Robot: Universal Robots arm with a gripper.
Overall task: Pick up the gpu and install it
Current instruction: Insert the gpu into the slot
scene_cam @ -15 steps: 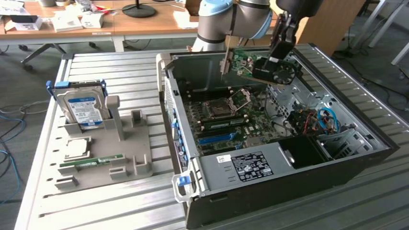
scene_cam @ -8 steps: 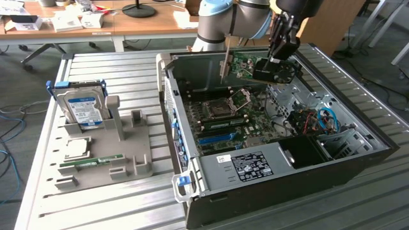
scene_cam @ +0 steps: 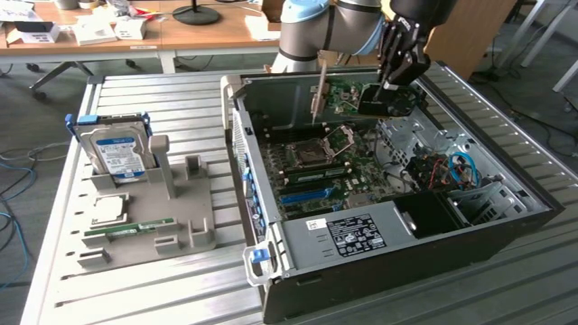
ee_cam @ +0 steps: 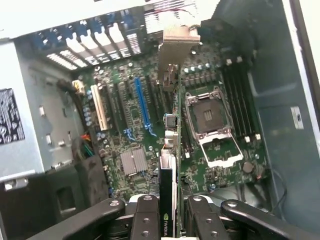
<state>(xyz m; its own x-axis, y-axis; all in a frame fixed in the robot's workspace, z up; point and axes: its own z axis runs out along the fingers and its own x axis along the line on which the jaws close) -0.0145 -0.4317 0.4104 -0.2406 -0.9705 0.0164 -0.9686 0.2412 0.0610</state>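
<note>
Slatted table (scene_cam: 135,291), open computer case (scene_cam: 380,284): my gripper (scene_cam: 394,84) pinches the gpu (scene_cam: 343,98) edge-down above the motherboard (ee_cam: 125,125), evidently to meet a slot.

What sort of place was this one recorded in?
Probably a robotics lab in an office: wooden desks behind, a slatted metal bench carrying an open PC case, and the hand holding a gpu over it.

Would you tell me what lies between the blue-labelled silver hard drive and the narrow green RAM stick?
A square silvery chip lying flat on the grey plastic tray, as the exterior view shows.
</note>
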